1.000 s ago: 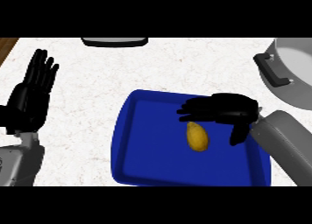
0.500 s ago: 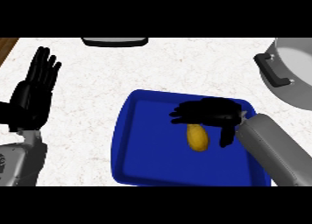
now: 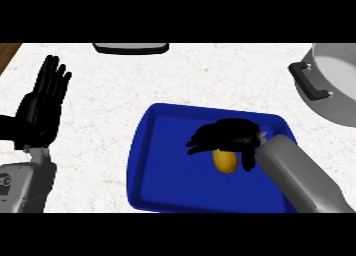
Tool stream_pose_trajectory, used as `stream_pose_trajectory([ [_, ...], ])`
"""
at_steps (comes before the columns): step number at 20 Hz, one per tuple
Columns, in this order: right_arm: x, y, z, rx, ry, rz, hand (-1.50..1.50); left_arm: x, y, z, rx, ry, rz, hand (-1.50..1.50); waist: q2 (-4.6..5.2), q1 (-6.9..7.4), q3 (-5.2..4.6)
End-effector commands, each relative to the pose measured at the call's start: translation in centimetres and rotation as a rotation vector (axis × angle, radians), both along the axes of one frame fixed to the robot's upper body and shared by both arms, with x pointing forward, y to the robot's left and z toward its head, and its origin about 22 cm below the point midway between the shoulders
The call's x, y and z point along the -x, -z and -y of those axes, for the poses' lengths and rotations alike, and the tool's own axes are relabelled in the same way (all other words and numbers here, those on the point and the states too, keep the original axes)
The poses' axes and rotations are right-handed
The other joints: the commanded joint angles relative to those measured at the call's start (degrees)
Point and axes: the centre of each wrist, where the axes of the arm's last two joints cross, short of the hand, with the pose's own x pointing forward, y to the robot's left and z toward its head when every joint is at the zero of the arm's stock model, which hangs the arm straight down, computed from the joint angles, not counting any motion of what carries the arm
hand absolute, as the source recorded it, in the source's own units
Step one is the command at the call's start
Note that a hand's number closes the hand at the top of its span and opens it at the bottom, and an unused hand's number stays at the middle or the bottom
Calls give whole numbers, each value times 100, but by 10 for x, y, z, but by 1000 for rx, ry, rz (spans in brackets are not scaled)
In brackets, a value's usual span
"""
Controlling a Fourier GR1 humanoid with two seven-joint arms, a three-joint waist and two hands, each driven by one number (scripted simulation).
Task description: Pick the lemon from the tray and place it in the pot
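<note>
A yellow lemon [image 3: 224,161] lies in the middle of the blue tray [image 3: 162,170] on the white counter. My right hand [image 3: 227,136] hangs directly over the lemon's far end and covers its top. Its fingers are spread and droop down on either side of the fruit, not closed round it. The grey pot [image 3: 342,87] stands at the far right with a black handle [image 3: 311,81] facing the tray; part of it is cut off by the view's edge. My left hand [image 3: 39,109] rests open at the left edge, fingers up.
A dark flat object [image 3: 131,47] sits at the counter's far edge, top centre. A strip of brown wood [image 3: 2,55] shows past the counter's left edge. White counter lies between the tray and the pot.
My right hand has moved left and nearer over the tray, coming down on the lemon's top. The lemon, tray and pot have stayed where they were; my left hand has shifted slightly right.
</note>
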Motion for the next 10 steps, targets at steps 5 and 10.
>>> stream_pose_trajectory([
  [5,20,26,-13,-91,-152,18,150,-4,6,1,13,1,-3,0,58,-8,49],
  [10,23,12,-26,-102,-156,46,150,4,14,-3,2,2,-5,0,48,-18,47],
])
